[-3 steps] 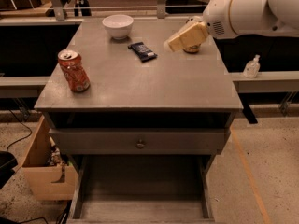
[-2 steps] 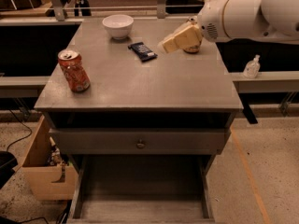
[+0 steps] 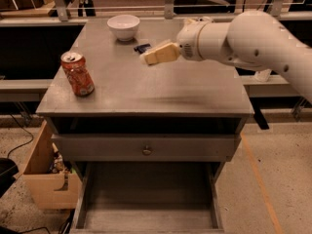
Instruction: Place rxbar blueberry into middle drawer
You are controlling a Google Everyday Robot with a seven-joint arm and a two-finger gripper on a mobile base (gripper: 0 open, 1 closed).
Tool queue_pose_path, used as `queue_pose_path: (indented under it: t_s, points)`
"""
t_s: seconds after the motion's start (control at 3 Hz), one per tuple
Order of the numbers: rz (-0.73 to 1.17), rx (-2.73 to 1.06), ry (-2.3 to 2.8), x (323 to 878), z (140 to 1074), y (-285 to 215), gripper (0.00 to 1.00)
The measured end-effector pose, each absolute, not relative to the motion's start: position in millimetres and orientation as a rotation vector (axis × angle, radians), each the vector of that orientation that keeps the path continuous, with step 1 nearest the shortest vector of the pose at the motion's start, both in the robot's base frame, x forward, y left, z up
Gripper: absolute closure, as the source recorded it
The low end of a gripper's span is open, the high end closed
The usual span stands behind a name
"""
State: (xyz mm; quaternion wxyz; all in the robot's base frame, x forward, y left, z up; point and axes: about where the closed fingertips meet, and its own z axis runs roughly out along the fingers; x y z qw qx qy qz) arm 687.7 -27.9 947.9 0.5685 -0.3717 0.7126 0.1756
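The rxbar blueberry [image 3: 142,47] is a small dark bar lying on the grey cabinet top [image 3: 146,89] near the back, just right of the white bowl. Only its left end shows; the rest is hidden behind my gripper [image 3: 146,58]. My gripper hangs above the cabinet top, just in front of and over the bar, with the white arm reaching in from the right. The middle drawer [image 3: 146,213] stands pulled out at the bottom of the view, with a bare grey floor and low side walls.
A red soda can [image 3: 77,74] stands at the left of the cabinet top. A white bowl [image 3: 123,26] sits at the back. A shut drawer front with a round knob [image 3: 146,150] lies above the open drawer. A cardboard box [image 3: 46,179] stands on the floor at left.
My arm has swung left and a little forward across the cabinet top. The gripper now covers most of the bar, which lay in full view before.
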Motion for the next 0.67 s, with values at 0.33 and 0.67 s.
queue_pose_path:
  t_s: [0.33,0.67]
  points:
    - [0.436,-0.868,1.686,716.1,923.0,-15.7,0.00]
    - [0.443,-0.859,1.707,742.8,903.0,-11.5,0.00]
